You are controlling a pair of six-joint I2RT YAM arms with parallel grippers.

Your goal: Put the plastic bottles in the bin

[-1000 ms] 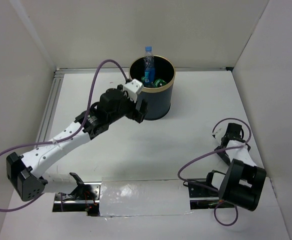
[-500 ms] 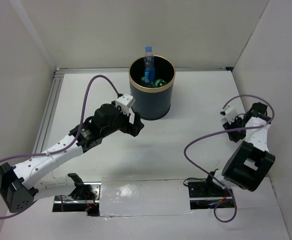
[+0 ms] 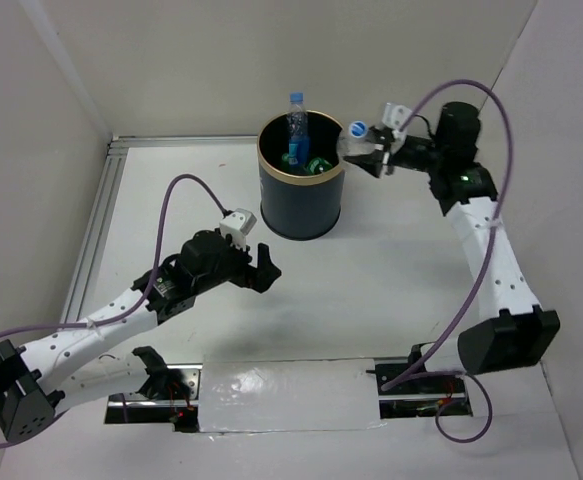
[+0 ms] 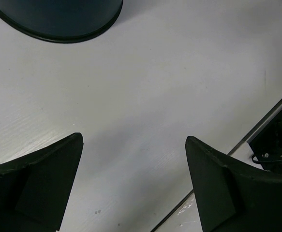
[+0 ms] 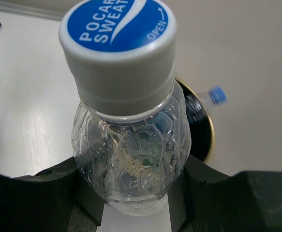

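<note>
Right fingers [image 3: 374, 158] clenching a clear bottle [image 5: 128, 145] with a blue-and-white cap, holding it in the air just beside the right rim of the bin [image 3: 301, 205]. Bin sitting near the far edge of the desk [image 3: 371, 290], about mid-width. Blue-capped bottle [image 3: 296, 115] poking above its rim, green bottles [image 3: 314, 163] lying inside. Left fingers [image 3: 263, 265] spreading wide, gripping nothing, hanging over the desk on the bin's near-left side.

The top view looks down from above and behind the arms [image 3: 101, 325] over the whole surface [image 3: 371, 300] and bin [image 3: 302, 200]. The left wrist view faces the surface closely past the left tool [image 4: 133, 138], with the bin's foot at its top edge. The right wrist view sits tight against the bottle [image 5: 131, 140] in the right tool [image 5: 131, 193], bin rim behind.
</note>
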